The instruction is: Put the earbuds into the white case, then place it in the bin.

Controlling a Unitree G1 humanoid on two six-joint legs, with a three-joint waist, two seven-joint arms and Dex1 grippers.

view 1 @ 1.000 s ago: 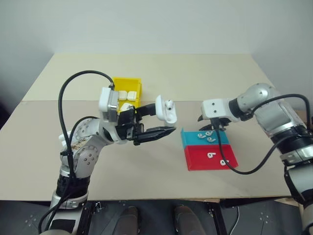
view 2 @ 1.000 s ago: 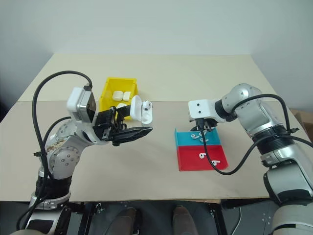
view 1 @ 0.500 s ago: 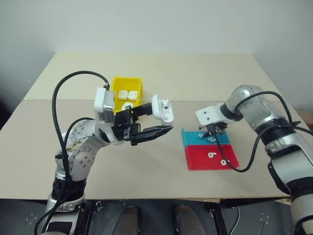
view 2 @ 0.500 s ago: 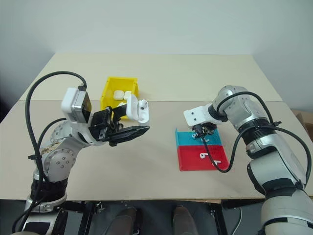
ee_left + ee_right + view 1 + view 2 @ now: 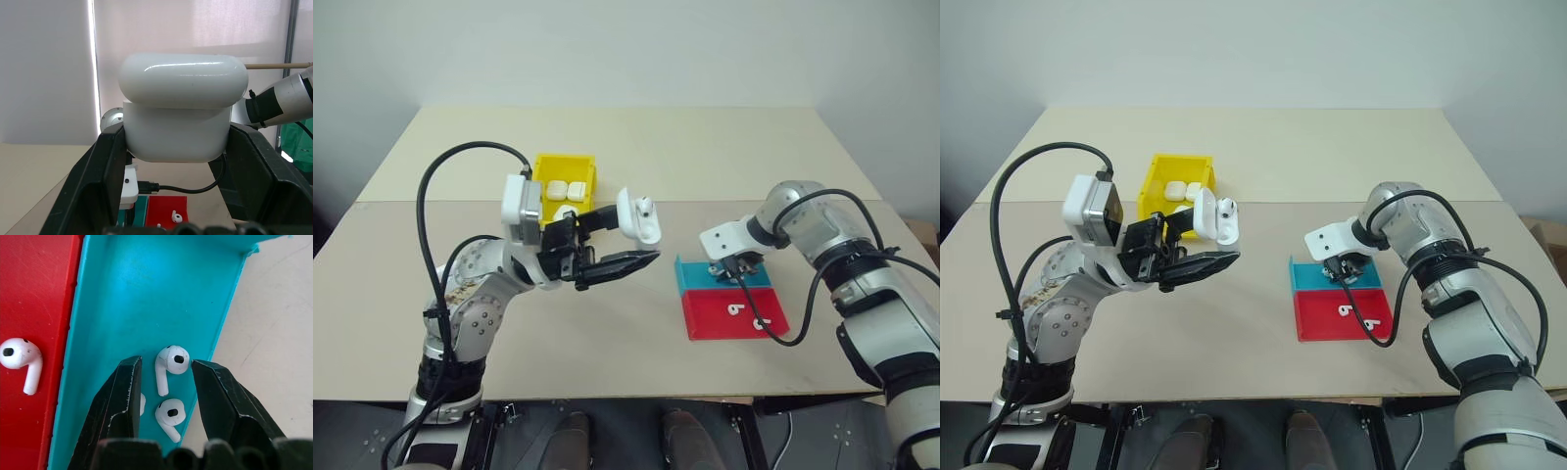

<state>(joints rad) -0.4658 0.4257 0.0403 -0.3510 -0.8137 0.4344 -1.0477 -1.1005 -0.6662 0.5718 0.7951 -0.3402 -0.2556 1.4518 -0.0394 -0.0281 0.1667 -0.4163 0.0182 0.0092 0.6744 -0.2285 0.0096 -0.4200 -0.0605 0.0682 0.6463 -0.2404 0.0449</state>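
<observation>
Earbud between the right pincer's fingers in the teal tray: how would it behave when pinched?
The earbud looks glossy and rounded, so it may squirt sideways. It seems light and could skid across the smooth teal tray. A neighbouring earbud lies close and might get nudged.

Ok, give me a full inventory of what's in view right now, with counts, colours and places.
Table: one, beige, under everything.
Bin: one, yellow, far side of the table, ahead of the left arm.
Cases in bin: at least two, white.
Open case: one, white, lid up, an earbud seated, held above the table.
Teal tray: one, right side; three white earbuds visible.
Red tray: one, touching the teal tray's near edge; two white earbuds.
Left pincer: shut on the open case.
Right pincer: open, straddling a teal-tray earbud.
</observation>
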